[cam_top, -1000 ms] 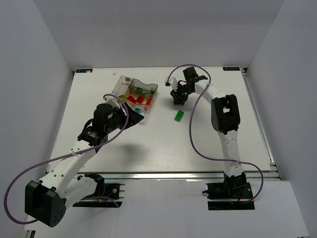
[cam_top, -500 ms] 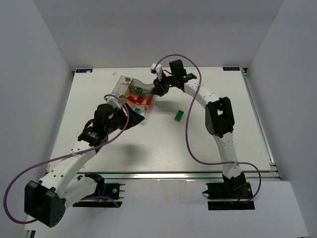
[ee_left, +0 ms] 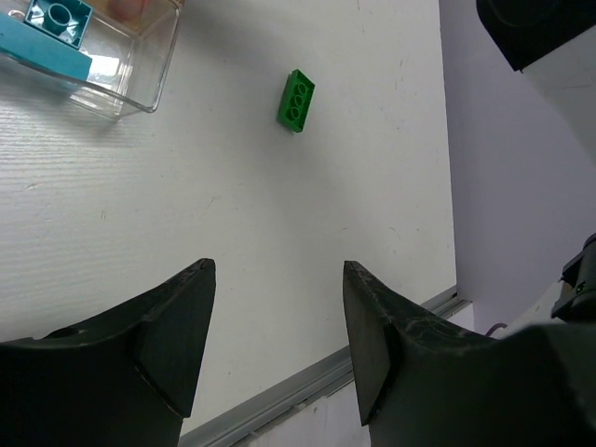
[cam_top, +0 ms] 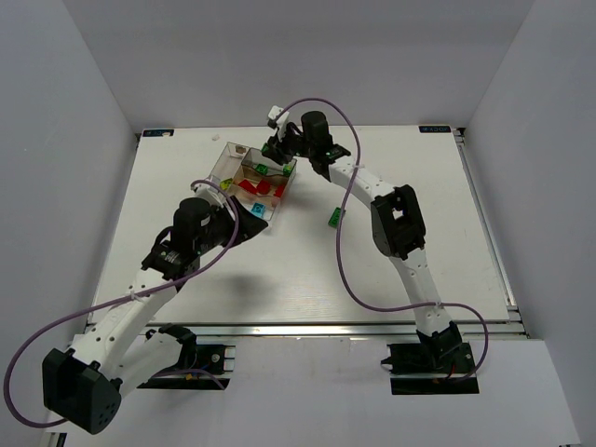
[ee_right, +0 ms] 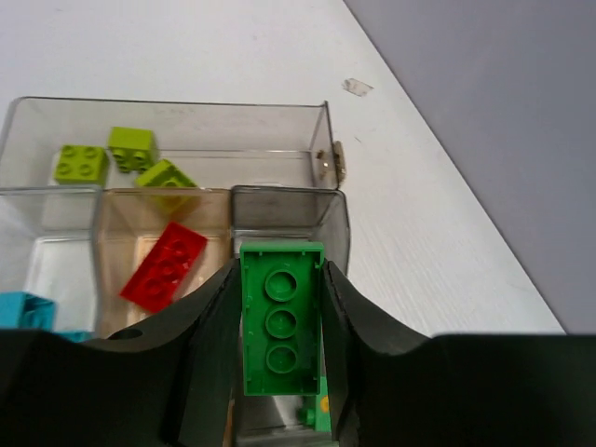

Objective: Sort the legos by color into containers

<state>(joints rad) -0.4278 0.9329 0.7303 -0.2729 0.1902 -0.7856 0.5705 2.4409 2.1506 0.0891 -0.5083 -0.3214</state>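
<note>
Holding a dark green brick (ee_right: 281, 331) clamped lengthwise between its fingers, the right gripper (ee_right: 280, 289) hung over the tray (ee_right: 168, 104), above the compartment at the latched end wall. A green fragment below the held brick was too obscured to identify. The far compartment contained three yellow-green bricks (ee_right: 112, 154). A red brick (ee_right: 164, 266) lay in the middle compartment, and a light blue brick (ee_right: 20, 312) was cut off at the left edge of the right wrist view. The left gripper (ee_left: 279, 317) was released, jaws spread with nothing between them, over bare surface near the tray's corner. A second dark green brick (ee_left: 296, 101) lay flat and alone on the white table (cam_top: 419, 233), well apart from the tray and just beside the right arm's purple cable (cam_top: 340, 270). Pale grey walls (cam_top: 84, 102) enclosed the table on three sides, and a metal rail (cam_top: 307, 327) ran along its near edge. In the top view, the right arm covered the tray's far end, and the bricks inside were too small to count.
</note>
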